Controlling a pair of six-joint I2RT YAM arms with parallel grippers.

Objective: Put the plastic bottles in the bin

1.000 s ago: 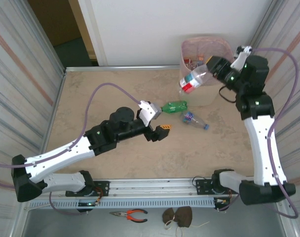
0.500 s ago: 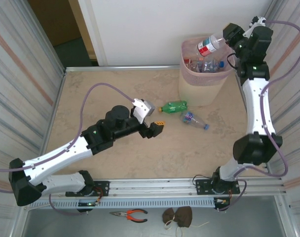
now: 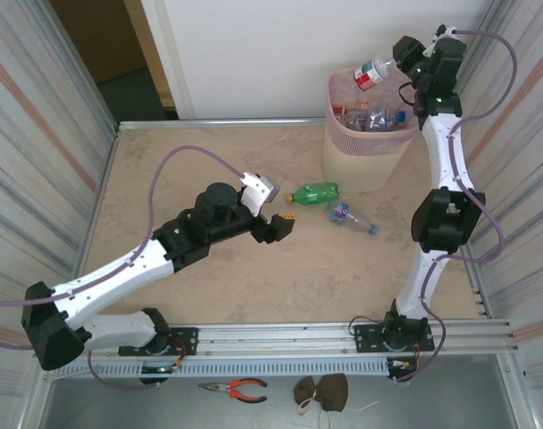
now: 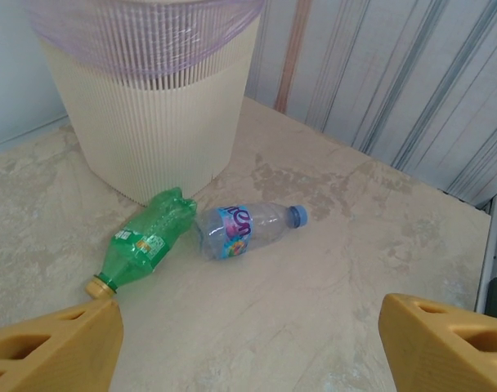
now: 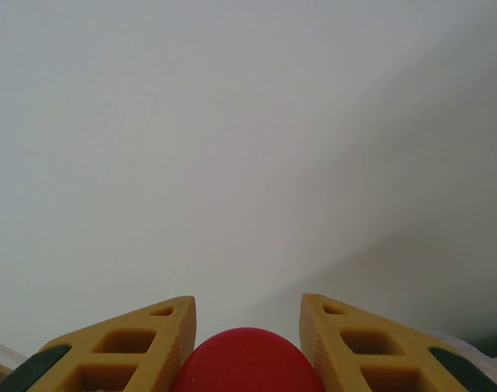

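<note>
Hovering above the bin (image 3: 356, 165), right claw (image 3: 398, 59) clenches a bottle (image 3: 371, 72); left claw (image 4: 248, 343) gapes, apparently empty.

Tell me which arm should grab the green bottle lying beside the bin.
Left. The left gripper is open and faces the green bottle, which lies close ahead on the table. The right gripper is shut on a red-labelled bottle, raised above the bin.

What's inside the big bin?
Inside the bin a heap of plastic bottles shows, some with red or blue labels. Whatever lies underneath them is hidden by the top ones.
</note>
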